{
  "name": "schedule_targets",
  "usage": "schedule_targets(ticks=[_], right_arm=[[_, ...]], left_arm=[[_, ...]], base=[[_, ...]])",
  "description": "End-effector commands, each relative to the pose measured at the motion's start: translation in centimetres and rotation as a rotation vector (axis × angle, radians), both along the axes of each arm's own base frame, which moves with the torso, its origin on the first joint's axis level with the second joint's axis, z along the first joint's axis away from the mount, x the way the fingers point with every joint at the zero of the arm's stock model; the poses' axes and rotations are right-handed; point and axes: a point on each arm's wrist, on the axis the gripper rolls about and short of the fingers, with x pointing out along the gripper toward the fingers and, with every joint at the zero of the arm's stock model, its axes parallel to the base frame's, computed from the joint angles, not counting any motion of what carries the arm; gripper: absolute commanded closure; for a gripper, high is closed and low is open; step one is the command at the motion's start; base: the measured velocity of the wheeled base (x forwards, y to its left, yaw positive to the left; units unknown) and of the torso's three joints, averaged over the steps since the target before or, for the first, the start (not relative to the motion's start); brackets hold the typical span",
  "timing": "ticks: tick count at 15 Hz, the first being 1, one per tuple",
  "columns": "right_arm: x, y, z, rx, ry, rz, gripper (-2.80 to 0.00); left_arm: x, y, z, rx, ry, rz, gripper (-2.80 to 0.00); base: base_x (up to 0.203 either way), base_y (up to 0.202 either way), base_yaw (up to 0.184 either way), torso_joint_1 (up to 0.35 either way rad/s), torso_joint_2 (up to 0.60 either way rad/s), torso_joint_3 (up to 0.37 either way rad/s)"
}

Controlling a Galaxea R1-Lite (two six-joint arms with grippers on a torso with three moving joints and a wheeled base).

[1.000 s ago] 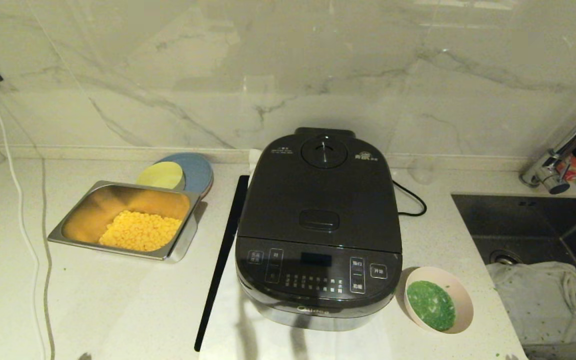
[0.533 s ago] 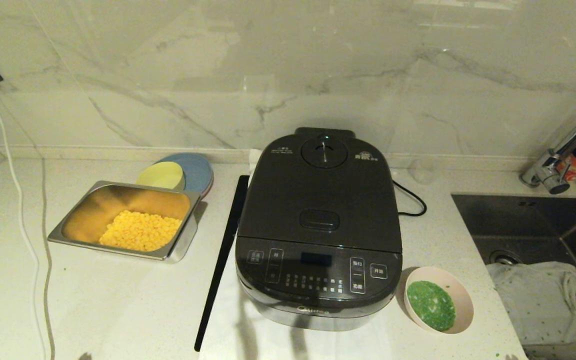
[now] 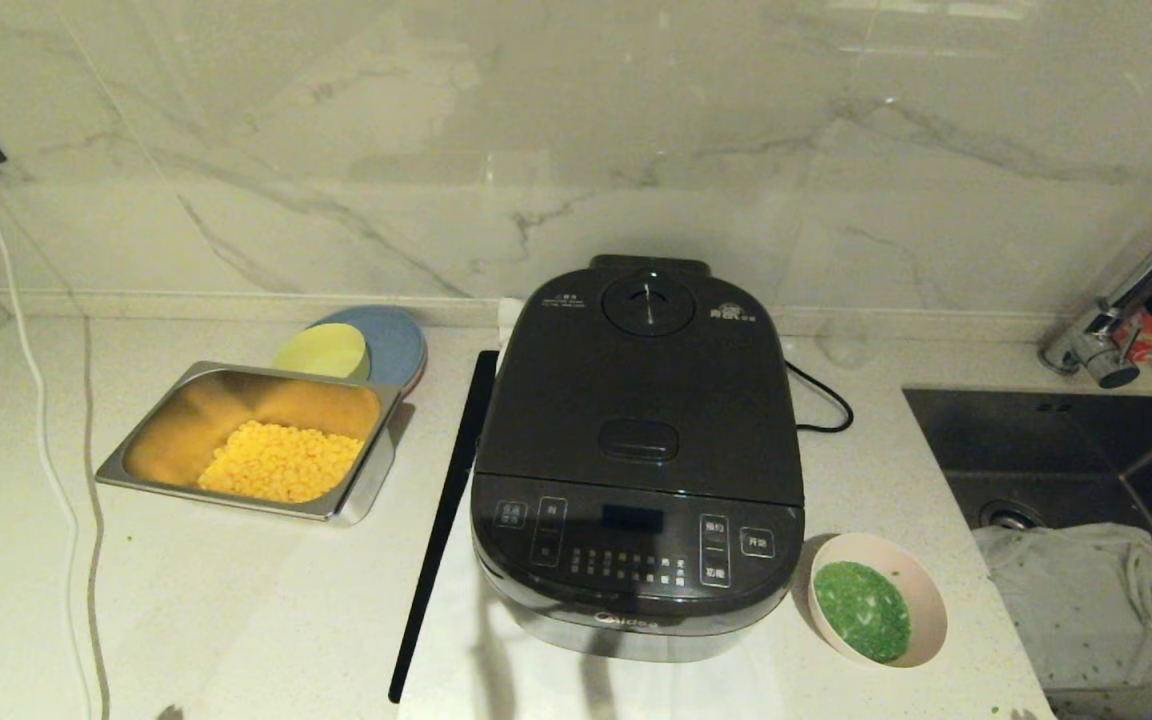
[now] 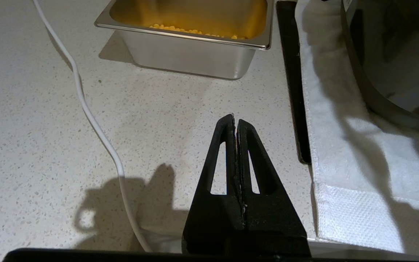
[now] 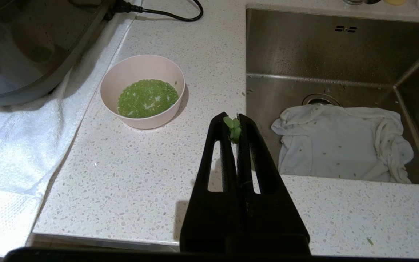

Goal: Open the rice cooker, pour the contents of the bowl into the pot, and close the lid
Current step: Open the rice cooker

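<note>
A glossy black rice cooker (image 3: 639, 460) sits in the middle of a pale speckled countertop (image 3: 236, 600), resting on a white towel (image 3: 496, 660). Its lid (image 3: 641, 385) is down and shut, with the round steam vent (image 3: 648, 303) toward the marble wall and the oval release button (image 3: 639, 440) nearer the front touch panel; the pot inside is hidden. Just beside the cooker's front right corner stands the small pale pink bowl (image 3: 878, 598), upright on the counter, holding the contents (image 3: 863, 610), finely chopped bright green bits. To the cooker's left lies a rectangular steel tray (image 3: 141, 470) with yellow corn kernels (image 3: 281, 462), and behind it a small yellow bowl (image 3: 320, 351) rests on a blue plate (image 3: 391, 335). A sink (image 3: 1056, 440) with a crumpled white cloth (image 3: 1086, 590) lies to the right. Neither arm appears in the head view. In the left wrist view, the left gripper (image 4: 235, 122) hovers above bare counter near the tray and a white cable (image 4: 96, 127), its two black fingers pressed together, holding nothing. In the right wrist view, the right gripper (image 5: 233, 120) hangs over the counter's front edge between the bowl (image 5: 142, 91) and the sink (image 5: 340, 47), apart from both; its fingers are closed together, with a few green bits (image 5: 233, 128) stuck between the tips.
</note>
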Motion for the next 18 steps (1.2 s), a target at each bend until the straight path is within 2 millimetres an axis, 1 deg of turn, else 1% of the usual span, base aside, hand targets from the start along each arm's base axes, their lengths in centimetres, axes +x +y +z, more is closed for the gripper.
schedule_targets(ticks=[1,3,4,5,7,9,12,15,16,18], right_arm=[[0.0,0.0,0.0,0.0,0.0,0.001,0.0],[0.0,0.0,0.0,0.0,0.0,0.001,0.0],[0.0,0.0,0.0,0.0,0.0,0.001,0.0],[0.0,0.0,0.0,0.0,0.001,0.001,0.0],[0.0,0.0,0.0,0.0,0.001,0.001,0.0],[0.0,0.0,0.0,0.0,0.0,0.001,0.0],[0.0,0.0,0.0,0.0,0.0,0.001,0.0],[0.0,0.0,0.0,0.0,0.0,0.001,0.0],[0.0,0.0,0.0,0.0,0.0,0.001,0.0],[0.0,0.0,0.0,0.0,0.0,0.001,0.0]], left_arm=[[0.1,0.0,-0.3,-0.004,0.009,0.002,0.0],[0.1,0.0,-0.3,-0.001,0.011,0.002,0.0],[-0.1,0.0,0.1,-0.001,0.0,0.003,0.0],[-0.3,0.0,1.1,-0.001,-0.031,0.003,0.0],[-1.0,0.0,4.4,-0.004,-0.066,-0.008,0.0],[-0.1,-0.1,7.1,-0.02,0.015,-0.04,0.0],[3.2,-0.3,11.4,-0.092,0.146,-0.122,0.0],[7.1,-0.8,16.7,-0.194,0.2,-0.28,0.0],[8.5,-1.0,17.9,-0.227,0.227,-0.34,0.0],[11.3,-1.4,18.8,-0.273,0.306,-0.431,0.0]], base=[[0.0,0.0,0.0,0.0,0.0,0.0],[0.0,0.0,0.0,0.0,0.0,0.0],[0.0,0.0,0.0,0.0,0.0,0.0],[0.0,0.0,0.0,0.0,0.0,0.0],[0.0,0.0,0.0,0.0,0.0,0.0],[0.0,0.0,0.0,0.0,0.0,0.0],[0.0,0.0,0.0,0.0,0.0,0.0],[0.0,0.0,0.0,0.0,0.0,0.0],[0.0,0.0,0.0,0.0,0.0,0.0],[0.0,0.0,0.0,0.0,0.0,0.0]])
